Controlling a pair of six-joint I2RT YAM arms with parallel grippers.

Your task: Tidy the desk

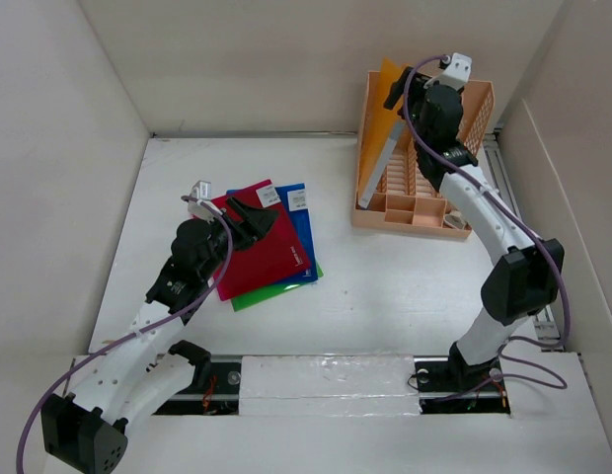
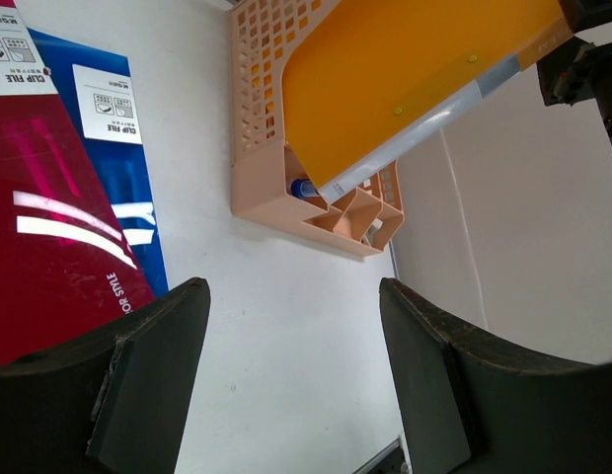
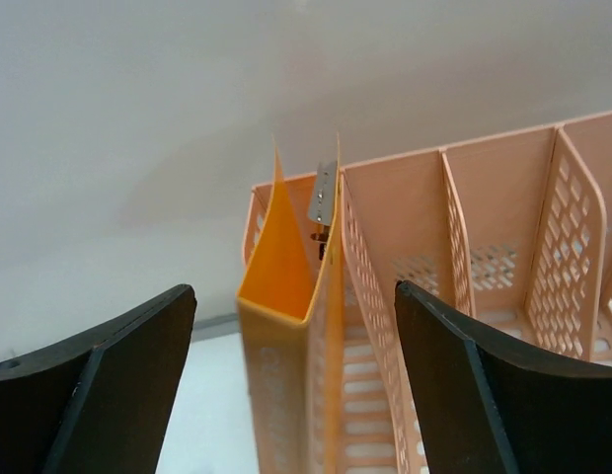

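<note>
Nearest us, the taped rail (image 1: 326, 373) ran left to right along the front edge of the desk (image 1: 385, 296). The desk lay flat and face up, spreading from that rail to the far wall. Its long axis we could not settle, since in the top view it looked about as deep as wide (the angle may mislead).

A little further in, on the left, the left gripper (image 1: 249, 219) hung over the red folder (image 1: 262, 252) with its fingers spread and nothing between them. That folder topped a fanned pile, with the blue folder (image 1: 301, 222) and the green folder (image 1: 276, 293) peeking out beneath. We judged the risk plain: a flat, slick cover gives little to pinch, so a grab might drag the whole pile or lift two folders at once.

Farthest off, at the right rear, stood the file rack (image 1: 385, 212). The orange folder (image 1: 380, 128) leaned in its end slot, its top gaping. The right gripper (image 1: 400, 89) was parted above it, clasping nothing. A downward push there could buckle the folder or shove the rack along the desk – and, leaning so, it might slide out.
</note>
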